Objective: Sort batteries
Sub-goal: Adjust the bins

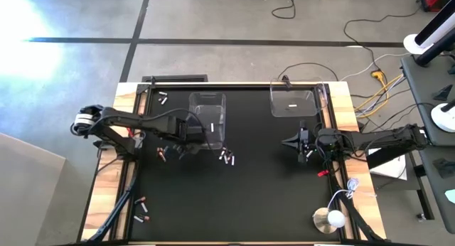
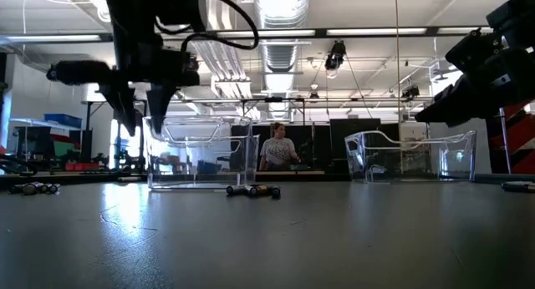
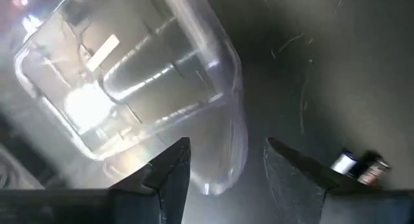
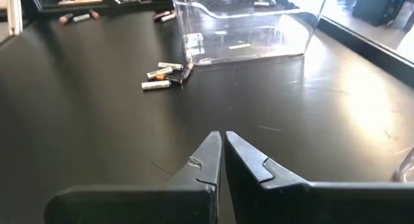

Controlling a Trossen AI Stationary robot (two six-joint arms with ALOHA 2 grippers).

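Two clear plastic bins stand at the back of the black mat: the left bin [image 1: 207, 112] and the right bin [image 1: 293, 102]. Each has a flat white label [image 1: 212, 125] [image 1: 291, 104]. Loose batteries lie in small groups in front of the left bin [image 1: 226, 157], left of it [image 1: 163, 152], at the far left [image 1: 162, 98] and near the front left [image 1: 141, 210]. My left gripper [image 3: 226, 162] hangs open, pointing down over the left bin's near-left rim [image 3: 220, 88], with nothing between its fingers. My right gripper [image 4: 223, 143] waits shut above the mat at the right [image 1: 293, 141].
A small red clip-like piece [image 1: 321, 173] lies beside the right arm. A white round object [image 1: 329, 219] with a cord sits at the front right corner. Wooden table edges [image 1: 341, 104] frame the mat. A person [image 2: 277, 149] stands far behind the table.
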